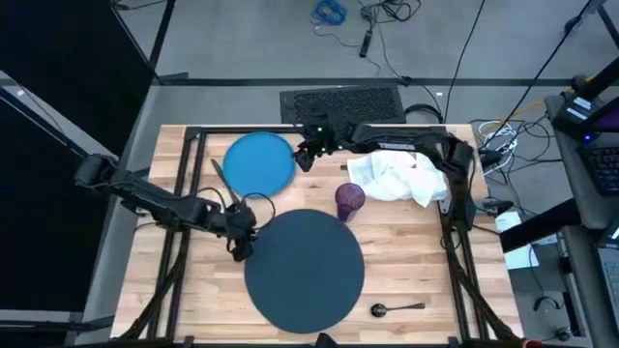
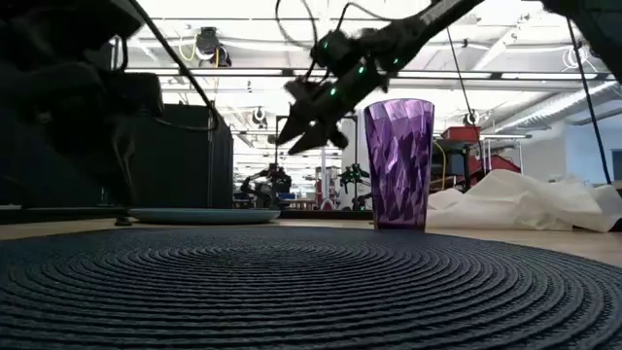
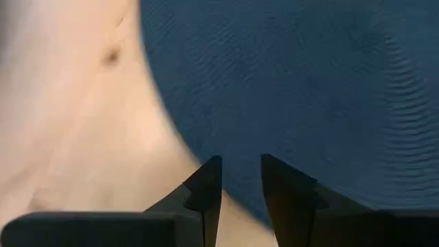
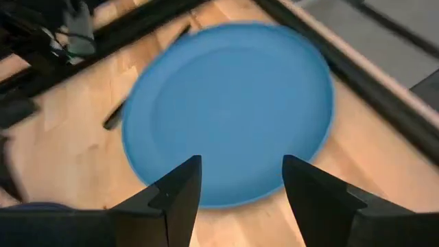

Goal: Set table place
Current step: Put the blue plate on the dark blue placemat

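The dark woven charger [image 1: 304, 271] lies at the table's [image 1: 416, 275] near edge as the setting's base, so the right end effector [image 1: 306, 155], fingers spread and empty, hovers beside the glossy blue plate [image 1: 259, 163] near the far edge, seemingly to fetch it, while the left end effector [image 1: 240, 249], narrowly parted, rests at the charger's rim.

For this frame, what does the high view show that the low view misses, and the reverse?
Only the high view shows the dark spoon near the table's front edge, a dark utensil left of the blue plate, and the left gripper at the charger's left rim.

Only the low view shows the room behind the table and the charger's woven ribbed texture.

Both show the dark slate-blue round charger, the bright blue round plate, the faceted purple cup, the white cloth napkin and the open right gripper above the table.
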